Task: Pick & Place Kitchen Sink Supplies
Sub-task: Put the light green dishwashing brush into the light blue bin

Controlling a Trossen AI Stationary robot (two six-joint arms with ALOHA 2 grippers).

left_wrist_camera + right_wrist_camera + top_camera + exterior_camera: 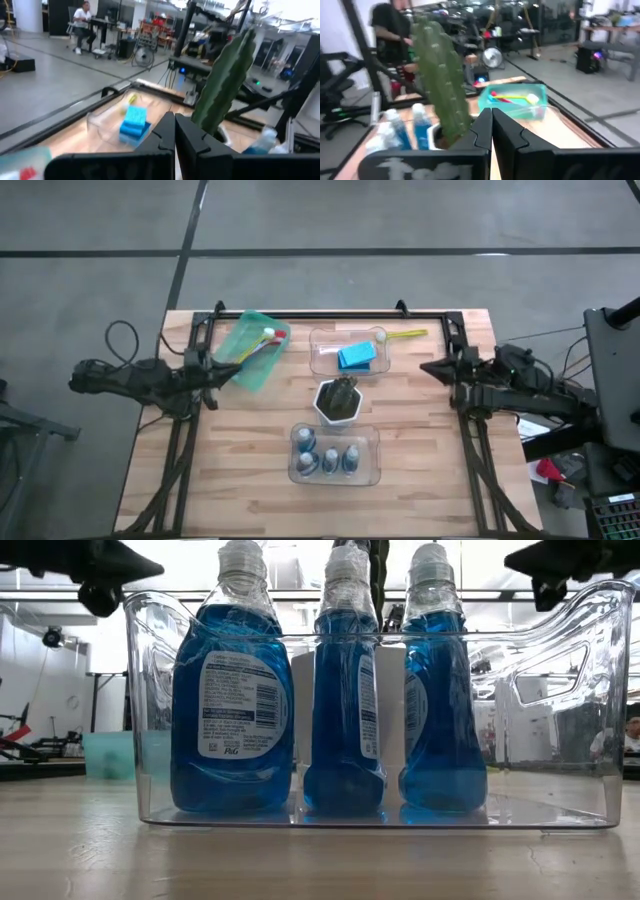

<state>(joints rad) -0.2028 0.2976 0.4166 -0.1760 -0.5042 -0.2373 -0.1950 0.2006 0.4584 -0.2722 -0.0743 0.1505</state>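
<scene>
You've got three clear bottles of blue liquid (pixel 329 459) in the clear plastic bin (pixel 372 470) nearest the white hexagonal pot (pixel 338 402); blue sponges (pixel 356 357) in the bin behind it; brushes (pixel 258 345) in the green tray (pixel 250 370). Left end effector (pixel 228 367) and right end effector (pixel 424 366) both pinched together, empty.

The table (pixel 240 470) is made of light wooden planks and has a dark metal frame (pixel 330 313) along its far edge. It stands on a grey concrete floor (pixel 90 230), which has dark straight lines across it. Around the table is a large open workshop. A person (pixel 82 22) sits on a chair at a desk (pixel 107 22) far away, and near this desk a round fan (pixel 143 56) stands on the floor. Another person in dark clothes (pixel 390 30) is close to the table, blurred. On the other side, a dark box (pixel 590 59) stands on the floor. Bright light comes from above and makes the low view very pale behind.
</scene>
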